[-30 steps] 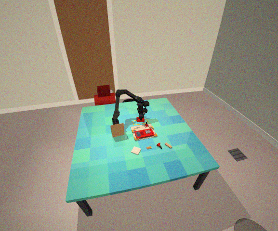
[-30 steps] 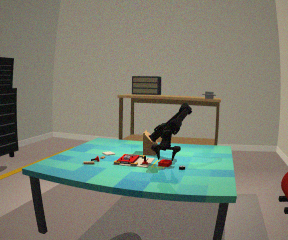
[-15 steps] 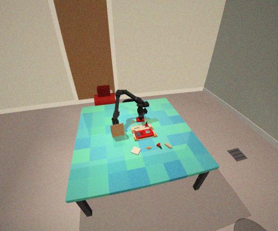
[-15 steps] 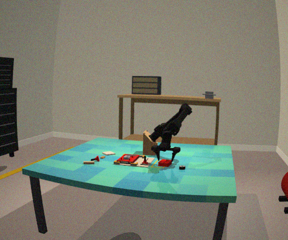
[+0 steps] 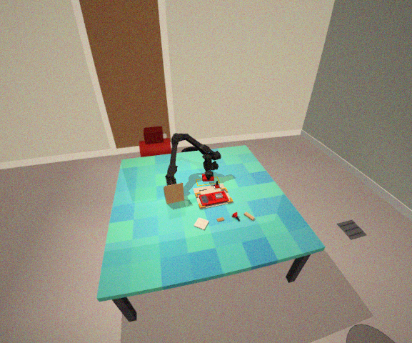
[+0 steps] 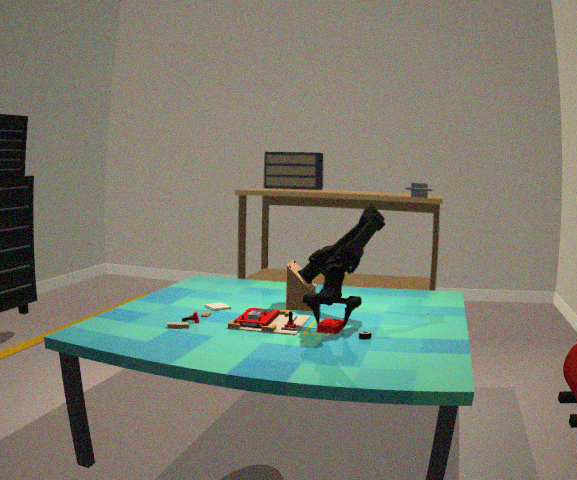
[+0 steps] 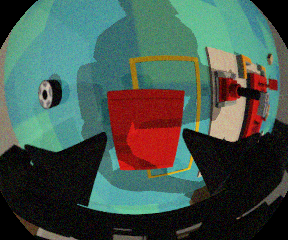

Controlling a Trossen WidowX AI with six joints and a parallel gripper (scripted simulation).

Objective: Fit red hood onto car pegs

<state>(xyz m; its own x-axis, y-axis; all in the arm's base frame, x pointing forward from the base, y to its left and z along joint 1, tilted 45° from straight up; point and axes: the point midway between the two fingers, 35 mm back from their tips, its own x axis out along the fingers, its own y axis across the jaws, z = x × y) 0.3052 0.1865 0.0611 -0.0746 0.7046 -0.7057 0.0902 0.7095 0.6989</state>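
The red hood [image 5: 208,178] [image 6: 330,325] [image 7: 146,150] lies on the table, its flat roof facing the wrist camera. My gripper [image 5: 208,174] [image 6: 332,320] [image 7: 145,134] is open and low over the hood, with one finger on each side and nothing gripped. The wrist view shows a gap beside each fingertip. The red chassis [image 5: 206,201] [image 6: 271,316] [image 7: 253,120] sits in the jig, with the grey engine block [image 5: 218,195] [image 6: 253,314] [image 7: 265,106] on its deck. The four pegs are too small to make out; the hood's corner holes do not show.
A cream board [image 5: 201,191] [image 7: 226,122] beside the chassis bears a red piece with a black post [image 6: 290,322] [image 7: 229,90]. A black wheel [image 6: 364,334] [image 7: 50,94] lies on the hood's other side. A brown block [image 5: 174,194] [image 6: 295,294] stands near the arm. Several small pieces lie beyond the jig.
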